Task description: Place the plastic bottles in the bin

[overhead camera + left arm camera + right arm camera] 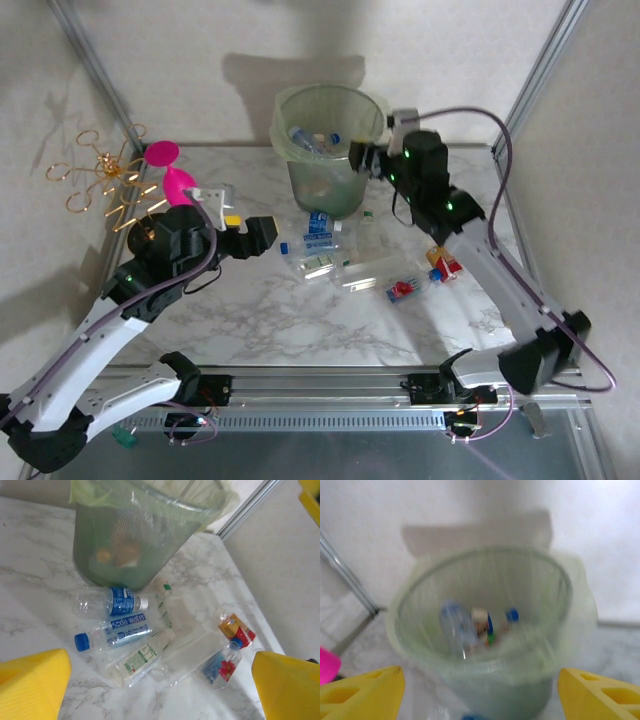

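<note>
Right fingers (360, 692) and left fingers (30, 680) gape empty (edges cropped), bin (520, 680) contents blurred.

place: robot lab test cell | evidence: aluminium frame posts (540, 65), plain white walls (200, 50), marble-print table (300, 320)

At twelve o'clock, the bin (325, 188) is see-through pale-green plastic with a thin crinkly bag (288, 140). The bottles (125, 630) are clear, shiny plastic. The table (300, 322) looks like smooth marble.
</note>
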### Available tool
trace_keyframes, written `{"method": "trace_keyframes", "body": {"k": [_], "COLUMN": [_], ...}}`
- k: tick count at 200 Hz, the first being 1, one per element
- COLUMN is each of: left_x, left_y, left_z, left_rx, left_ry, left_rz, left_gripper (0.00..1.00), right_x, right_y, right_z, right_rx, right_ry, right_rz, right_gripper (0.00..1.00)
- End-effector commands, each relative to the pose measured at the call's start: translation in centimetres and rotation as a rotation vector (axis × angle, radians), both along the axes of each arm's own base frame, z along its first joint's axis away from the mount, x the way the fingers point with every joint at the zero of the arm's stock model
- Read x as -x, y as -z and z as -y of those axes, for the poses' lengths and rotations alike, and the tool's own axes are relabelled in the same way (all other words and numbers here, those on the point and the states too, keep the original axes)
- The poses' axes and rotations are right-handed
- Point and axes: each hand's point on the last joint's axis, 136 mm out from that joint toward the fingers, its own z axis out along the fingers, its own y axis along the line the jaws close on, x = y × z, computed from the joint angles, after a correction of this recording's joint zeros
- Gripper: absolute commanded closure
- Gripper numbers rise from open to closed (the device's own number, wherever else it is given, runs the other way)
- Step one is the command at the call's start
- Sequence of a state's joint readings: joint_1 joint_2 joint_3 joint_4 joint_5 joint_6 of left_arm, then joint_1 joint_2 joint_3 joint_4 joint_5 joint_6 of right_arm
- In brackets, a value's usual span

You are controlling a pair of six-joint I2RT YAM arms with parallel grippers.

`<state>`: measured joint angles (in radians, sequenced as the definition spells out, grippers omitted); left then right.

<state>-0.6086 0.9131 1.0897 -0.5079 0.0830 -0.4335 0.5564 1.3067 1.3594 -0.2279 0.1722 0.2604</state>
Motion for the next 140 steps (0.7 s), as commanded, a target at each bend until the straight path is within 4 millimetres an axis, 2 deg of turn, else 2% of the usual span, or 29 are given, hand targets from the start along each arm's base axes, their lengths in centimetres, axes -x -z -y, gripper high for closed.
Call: {"method": "trace_keyframes", "body": {"k": [1,25,46,69,83,101,140], "left_x": [0.1,0.1,-0.3,-1.4,-3.0,-5.3,-7.2], "left_y": [3.4,6.8,10.0,13.5,14.9,16.4,19.5], "left_z": [1.6,4.0,6.1,8.4,8.9,8.3,10.0], "left_rx": [-0.095,-0.217,-0.361,-0.465,-0.524,-0.634,-0.688], "left_ry": [0.068,0.118,0.158,0.212,0.173,0.079,0.086], "left_rz": [-0.099,-0.16,-0.2,-0.282,-0.288,-0.293,-0.317], "left_gripper": [0.09,0.1,0.11,0.11,0.13,0.14,0.14], "right_x": [2.3,4.7,6.0,6.8,7.0,7.3,7.7], "right_y": [0.5,3.7,5.5,7.1,7.7,7.8,7.6], "right_z": [1.7,3.9,5.6,6.4,6.9,6.9,7.0], "right_rx": [-0.099,-0.081,-0.071,-0.06,-0.06,-0.058,-0.044], "right_ry": [0.036,0.083,0.125,0.143,0.154,0.136,0.118], "right_rz": [-0.008,-0.065,-0.093,-0.114,-0.123,-0.121,-0.1], "right_gripper": [0.21,0.22,0.22,0.22,0.22,0.21,0.21]}}
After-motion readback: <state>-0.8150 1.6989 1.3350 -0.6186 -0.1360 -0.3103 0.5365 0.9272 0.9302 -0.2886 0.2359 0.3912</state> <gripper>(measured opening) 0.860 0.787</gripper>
